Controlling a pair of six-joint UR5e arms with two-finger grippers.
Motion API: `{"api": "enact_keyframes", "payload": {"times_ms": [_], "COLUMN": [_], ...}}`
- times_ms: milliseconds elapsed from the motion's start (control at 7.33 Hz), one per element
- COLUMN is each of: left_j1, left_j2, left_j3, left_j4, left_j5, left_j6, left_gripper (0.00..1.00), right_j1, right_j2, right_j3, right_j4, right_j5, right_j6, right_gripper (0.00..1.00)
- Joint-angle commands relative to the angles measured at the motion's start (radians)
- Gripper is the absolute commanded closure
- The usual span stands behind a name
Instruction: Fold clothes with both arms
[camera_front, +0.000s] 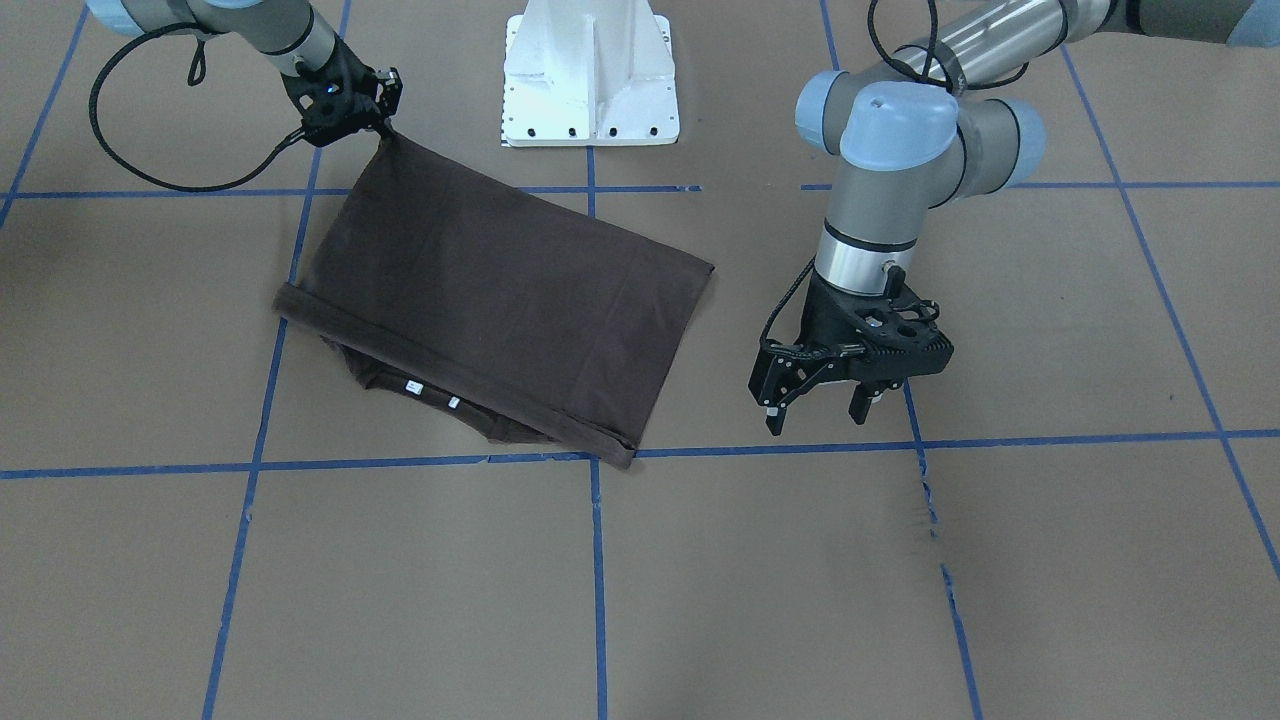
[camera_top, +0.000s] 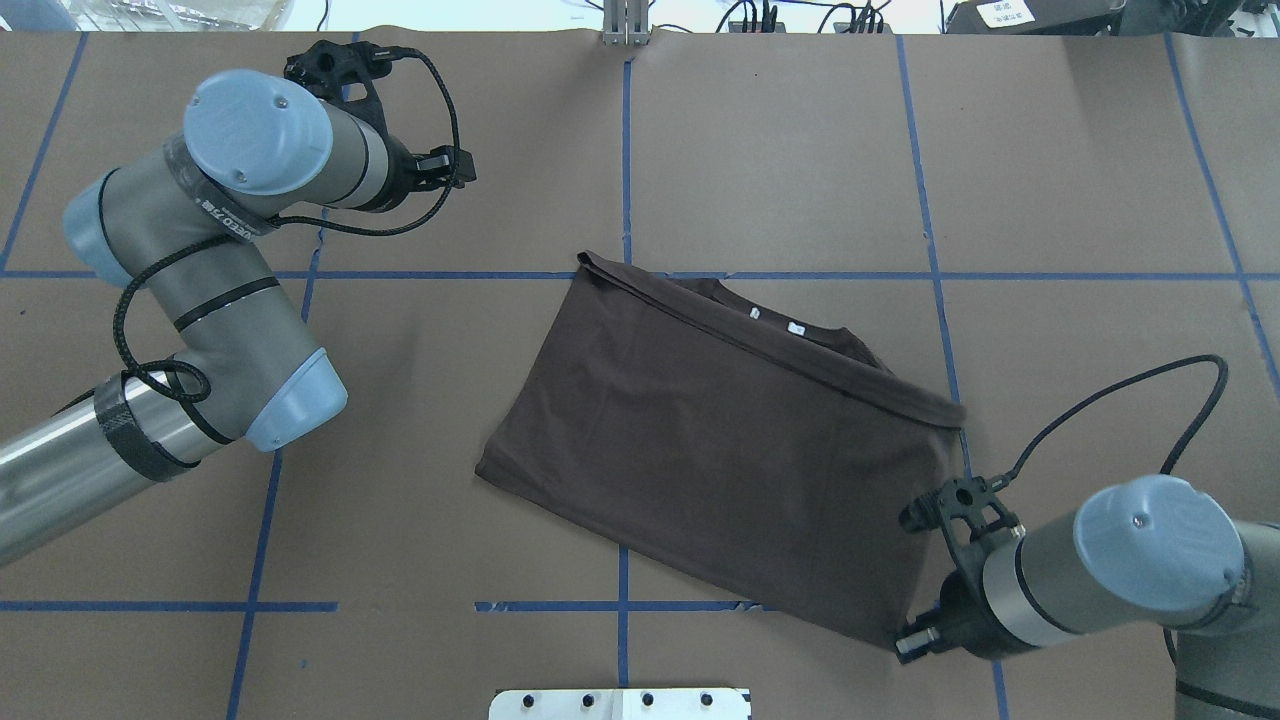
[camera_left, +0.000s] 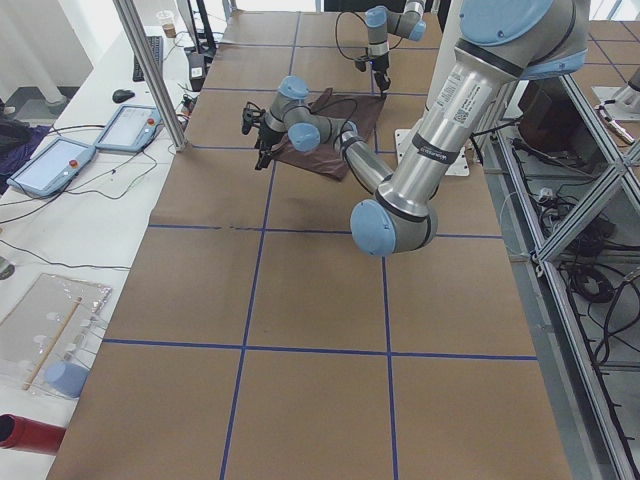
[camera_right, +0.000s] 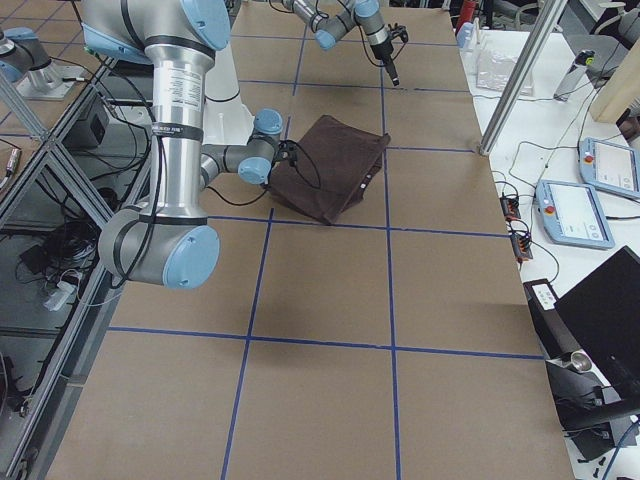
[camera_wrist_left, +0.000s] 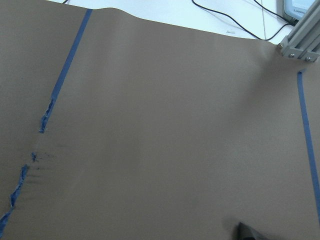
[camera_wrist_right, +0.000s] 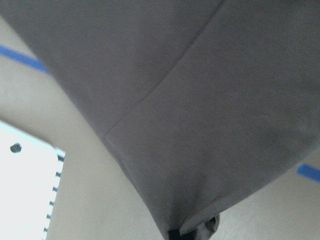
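The dark brown T-shirt (camera_front: 500, 290) lies folded on the brown paper table, and its collar with white neck tags (camera_front: 415, 385) peeks out from under the folded edge. My right gripper (camera_front: 385, 125) is shut on the shirt's corner nearest the robot base and holds it slightly raised. The shirt also shows in the overhead view (camera_top: 720, 450) and fills the right wrist view (camera_wrist_right: 200, 100). My left gripper (camera_front: 815, 408) is open and empty. It hovers above the table, apart from the shirt's other side. The left wrist view shows mostly bare paper.
The white pedestal base (camera_front: 590, 75) stands close to the held corner. Blue tape lines (camera_front: 590, 560) grid the table, with a torn stretch (camera_front: 930, 510) below the left gripper. An aluminium post (camera_top: 625, 25) stands at the far table edge.
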Motion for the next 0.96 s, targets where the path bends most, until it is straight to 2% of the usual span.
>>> {"api": "enact_keyframes", "payload": {"times_ms": [0,136,273,409,546,819], "left_j1": [0.033,0.054,0.059,0.088,0.166,0.249], "left_j2": [0.017,0.017,0.018,0.033,0.055,0.070], "left_j3": [-0.045,-0.044,-0.047,-0.066,-0.095,-0.100], "left_j4": [0.015,0.043,0.041,0.040,0.040,0.044], "left_j5": [-0.003,-0.007,-0.091,-0.127,-0.110,-0.099], "left_j6": [0.000,0.000,-0.004,-0.130,-0.335,-0.558], "left_gripper": [0.00,0.00,0.00,0.00,0.00,0.00], "right_j1": [-0.081,-0.034,0.021,0.112,0.194,0.352], "right_j2": [-0.003,0.067,0.189,0.198,0.201,0.260], "right_j3": [0.047,0.035,0.003,-0.017,-0.030,-0.090], "right_j4": [0.005,0.005,0.009,0.009,-0.003,-0.068], "right_j5": [-0.010,-0.016,-0.057,-0.045,-0.030,-0.002], "right_j6": [-0.001,-0.002,0.008,-0.012,-0.044,-0.255], "right_gripper": [0.00,0.00,0.00,0.00,0.00,0.00]}}
